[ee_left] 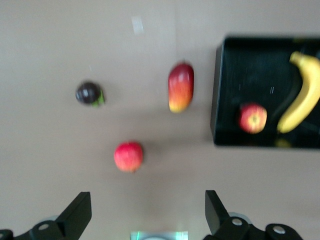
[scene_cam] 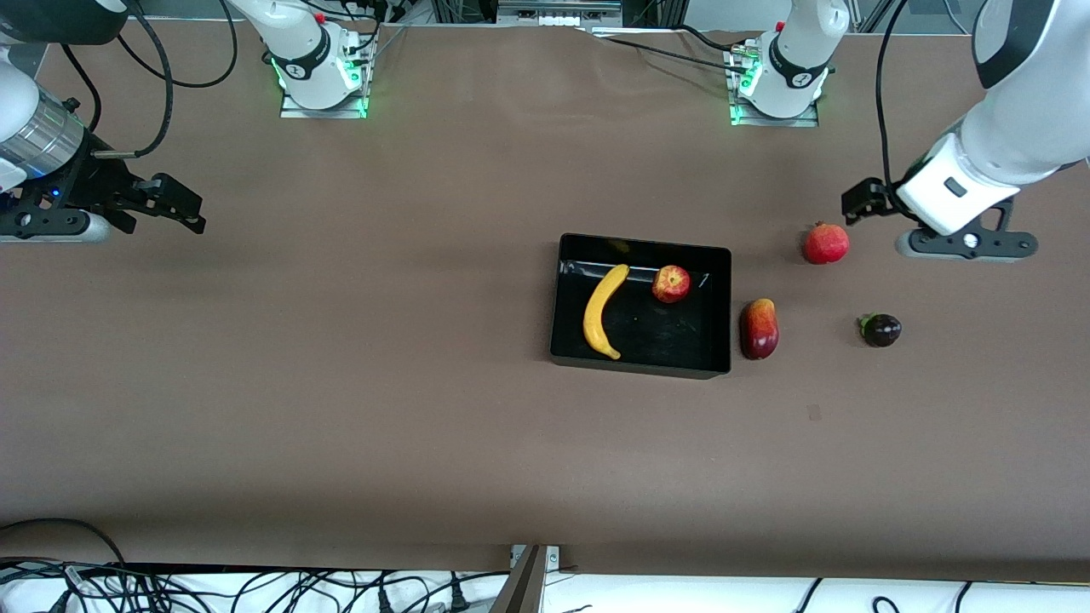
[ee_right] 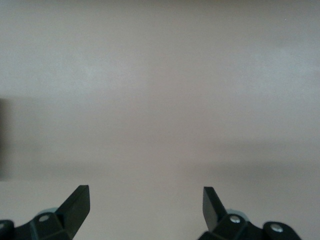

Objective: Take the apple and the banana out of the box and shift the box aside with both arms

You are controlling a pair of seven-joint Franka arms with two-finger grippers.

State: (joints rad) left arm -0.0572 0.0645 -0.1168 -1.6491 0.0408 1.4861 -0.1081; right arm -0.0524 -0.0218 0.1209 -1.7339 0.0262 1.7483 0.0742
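The black box [scene_cam: 639, 366] sits mid-table with the yellow banana [scene_cam: 601, 312] and the red-yellow apple [scene_cam: 671, 283] inside it. A mango [scene_cam: 759, 329] lies on the table right beside the box, toward the left arm's end. Farther that way lie a red pomegranate [scene_cam: 826, 243] and a dark purple fruit [scene_cam: 881, 329]. My left gripper [scene_cam: 862, 204] hangs open and empty high above the table, with nothing between its fingers [ee_left: 80, 212]. My right gripper [scene_cam: 174, 209] is open over bare table at the right arm's end, its fingers [ee_right: 79, 202] empty.
The two arm bases [scene_cam: 322, 72] [scene_cam: 779, 81] stand at the table edge farthest from the front camera. Loose cables [scene_cam: 170, 587] run along the nearest edge. A small pale mark [scene_cam: 814, 413] shows on the brown tabletop, nearer the camera than the mango.
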